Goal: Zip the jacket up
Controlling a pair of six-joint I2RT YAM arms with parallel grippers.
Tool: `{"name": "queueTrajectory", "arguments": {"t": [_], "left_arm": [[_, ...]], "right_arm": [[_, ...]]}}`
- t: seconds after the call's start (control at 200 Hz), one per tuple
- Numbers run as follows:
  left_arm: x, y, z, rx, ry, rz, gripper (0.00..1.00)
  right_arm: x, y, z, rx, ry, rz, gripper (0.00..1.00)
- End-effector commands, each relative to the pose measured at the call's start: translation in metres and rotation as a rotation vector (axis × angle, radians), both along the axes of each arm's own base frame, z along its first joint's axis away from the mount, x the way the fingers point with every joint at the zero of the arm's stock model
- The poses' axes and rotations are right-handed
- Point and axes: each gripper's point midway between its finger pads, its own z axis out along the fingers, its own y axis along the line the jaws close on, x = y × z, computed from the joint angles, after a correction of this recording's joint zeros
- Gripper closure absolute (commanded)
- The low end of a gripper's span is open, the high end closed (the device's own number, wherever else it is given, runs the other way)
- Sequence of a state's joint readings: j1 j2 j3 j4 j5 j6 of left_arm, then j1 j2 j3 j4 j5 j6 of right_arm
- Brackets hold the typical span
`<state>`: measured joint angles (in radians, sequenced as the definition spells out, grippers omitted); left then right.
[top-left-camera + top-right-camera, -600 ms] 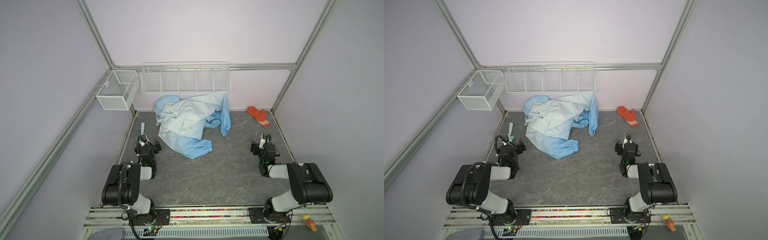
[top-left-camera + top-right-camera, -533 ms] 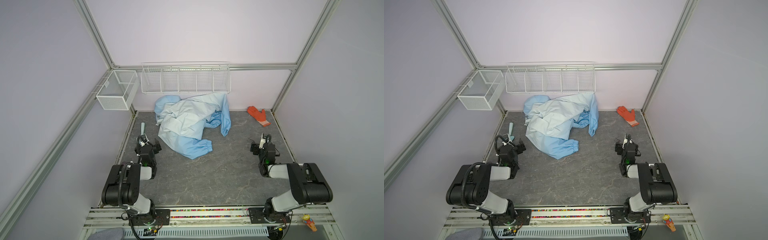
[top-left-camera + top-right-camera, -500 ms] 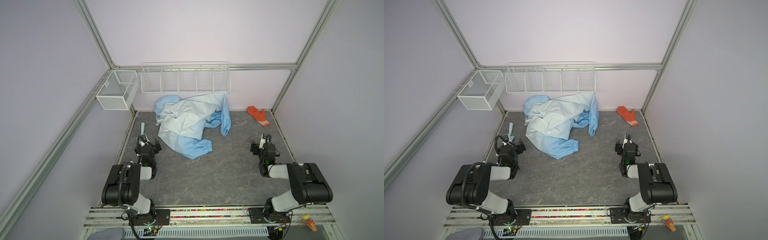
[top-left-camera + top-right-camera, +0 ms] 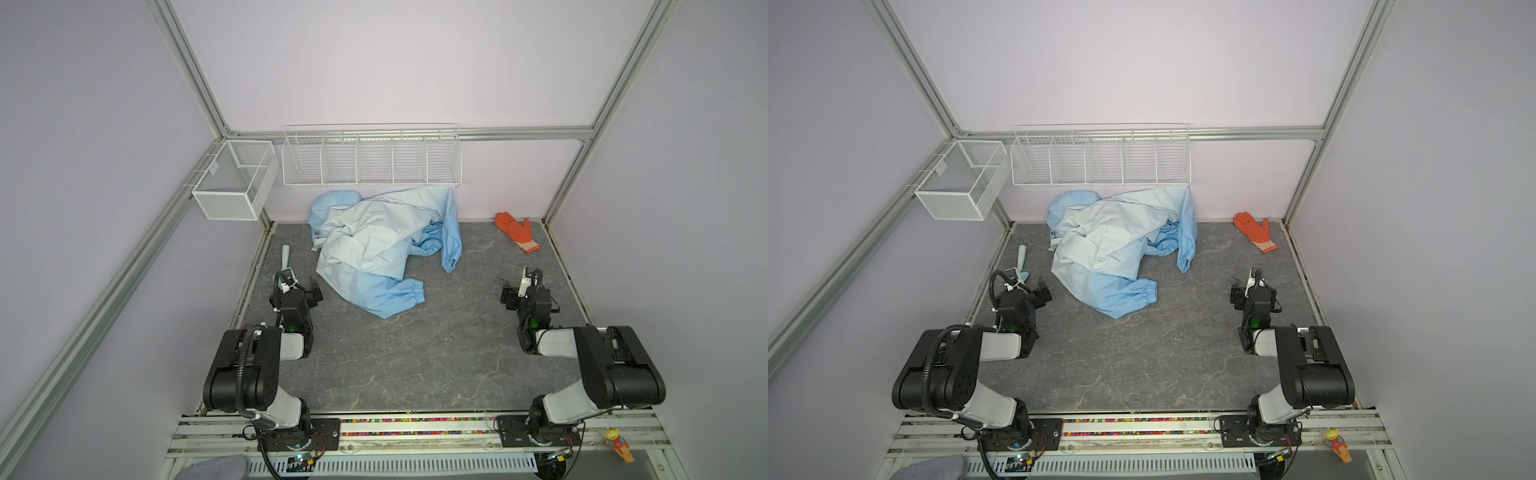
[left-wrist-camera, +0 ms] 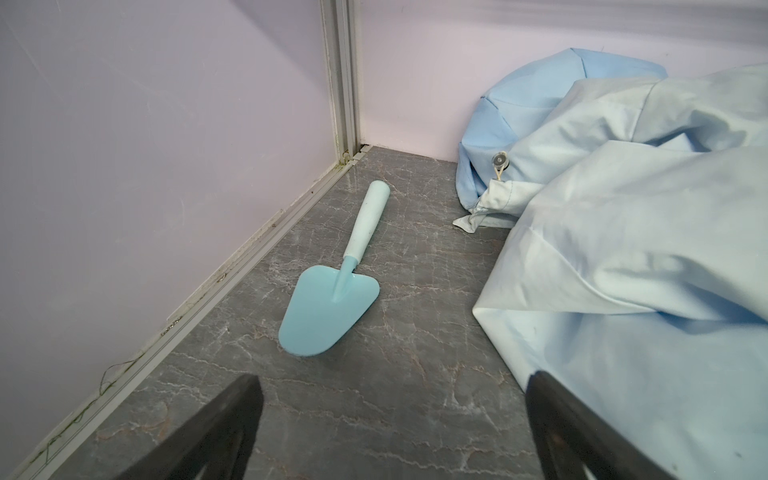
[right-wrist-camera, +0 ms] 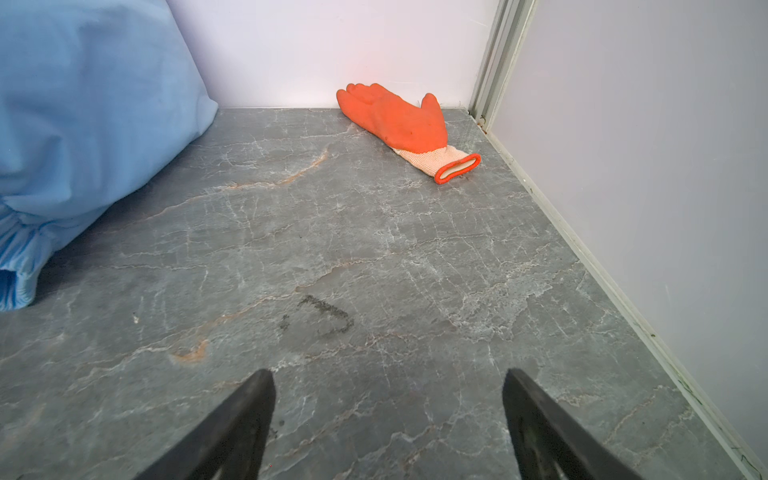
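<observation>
Light-blue jacket (image 4: 376, 249) is lying crumpled far on the tabletop (image 4: 415, 365); left tool (image 5: 392, 376) and right tool (image 6: 387, 371) are standing nearer, clear of it, jaws spread wide, gripping nothing.

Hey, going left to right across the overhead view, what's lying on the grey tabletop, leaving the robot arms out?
In a top view: light-blue trowel → jacket → orange glove.
</observation>
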<state>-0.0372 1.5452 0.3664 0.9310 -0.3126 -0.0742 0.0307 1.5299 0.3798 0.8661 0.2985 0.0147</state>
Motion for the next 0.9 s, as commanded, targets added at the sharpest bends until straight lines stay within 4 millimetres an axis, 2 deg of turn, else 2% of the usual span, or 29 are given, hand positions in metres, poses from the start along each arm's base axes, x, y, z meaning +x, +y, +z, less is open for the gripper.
{"name": "queueTrajectory", "arguments": {"t": [0.0,0.8,0.895], "left_arm": [[0.001,-0.001,0.003,0.003,-0.017,-0.01,0.01],[0.001,-0.001,0.003,0.001,-0.016,-0.012,0.01],[0.0,-0.003,0.016,0.005,-0.006,-0.021,0.01]], "right_arm": [[-0.001,0.0,0.003,-0.012,-0.017,-0.003,0.12],[-0.002,0.0,0.003,-0.012,-0.021,-0.003,0.12],[-0.002,0.001,0.01,-0.008,-0.015,0.005,0.12]]}}
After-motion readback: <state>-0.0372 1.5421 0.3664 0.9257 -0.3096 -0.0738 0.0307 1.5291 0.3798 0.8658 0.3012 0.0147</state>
